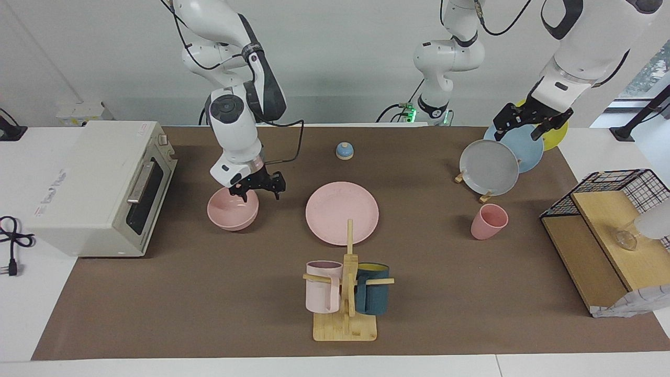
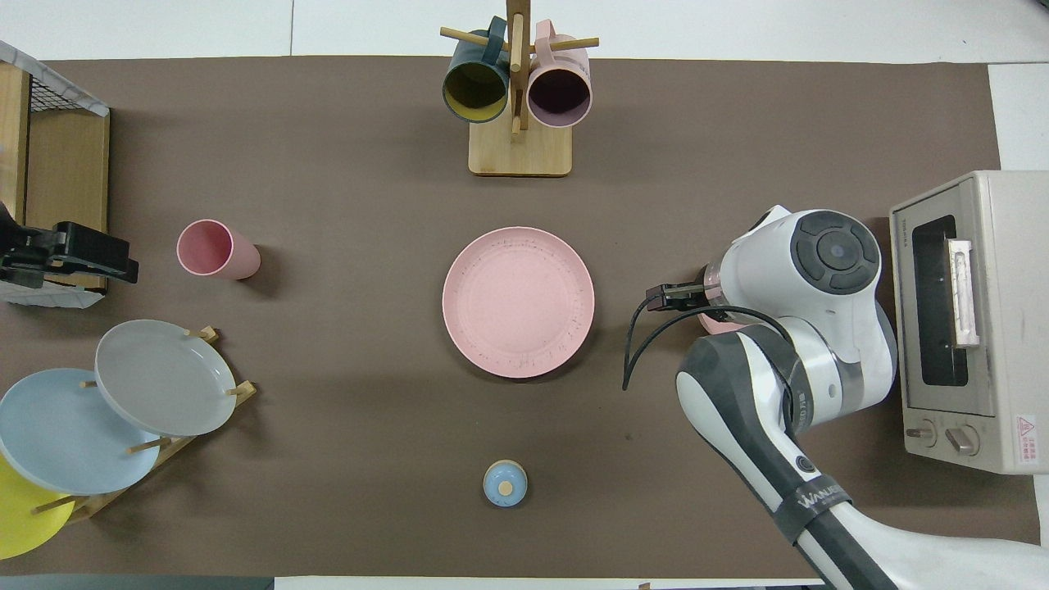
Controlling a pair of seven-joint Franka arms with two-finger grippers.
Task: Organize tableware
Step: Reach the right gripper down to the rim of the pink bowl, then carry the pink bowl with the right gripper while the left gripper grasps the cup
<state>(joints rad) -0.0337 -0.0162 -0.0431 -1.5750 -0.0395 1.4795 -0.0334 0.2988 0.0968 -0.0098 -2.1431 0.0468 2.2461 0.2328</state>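
Low over the pink bowl (image 1: 232, 210) near the toaster oven (image 1: 104, 184), the right end effector (image 1: 260, 185) has fingers spread at its rim. Beside it on the worktop (image 1: 209, 293) lie the pink plate (image 1: 342, 212), then the pink cup (image 1: 488, 221). Above the edge of the wire shelf the left end effector (image 1: 526, 123) waits spread.

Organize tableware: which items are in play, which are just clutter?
In play: pink plate, pink bowl under the right end effector, pink cup.
Clutter: toaster oven, mug rack, plate rack, blue bell, wire shelf.
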